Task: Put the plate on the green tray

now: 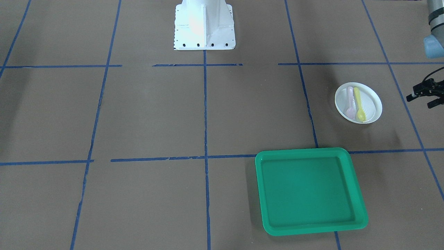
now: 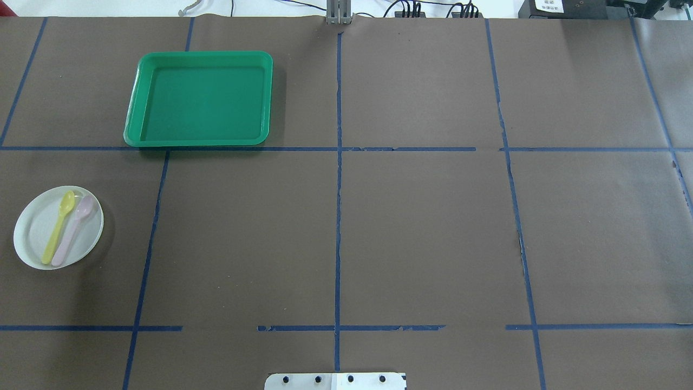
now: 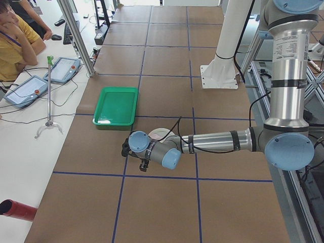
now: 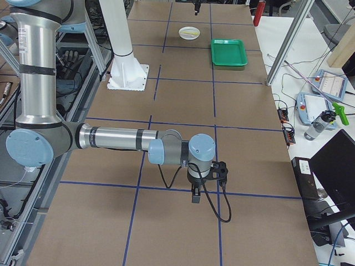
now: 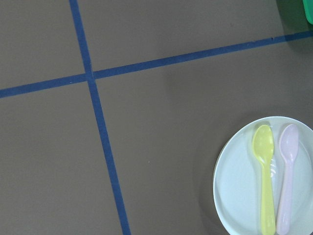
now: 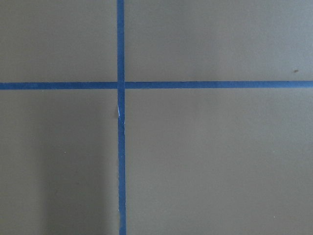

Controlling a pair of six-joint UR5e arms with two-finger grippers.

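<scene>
Transfer is not yet under way: the small round white plastic plate [image 2: 32,233] sits flat on the brown paper-covered tabletop [image 2: 422,227]. It is well apart from the large rectangular green plastic tray [image 2: 200,97], nearer the robot than the tray and further toward the robot's left. A yellow plastic spoon [image 2: 58,227] and a pale pink plastic spoon [image 2: 73,230] lie side by side in the plate, bowls toward the tray. The tray holds nothing.

The left gripper [image 1: 421,100] hovers further from the tray than the plate, touching neither. Its black fingers look parted with nothing between them, though the frame edge crops it. The right gripper [image 4: 208,176] hangs far from the tray and shows only in a side view, its jaws open.

I judge this the approach stage. The next move calls for bringing the left gripper onto the plate's raised rim, pinching it, then lifting level so the spoons stay put on the way to the tray.
</scene>
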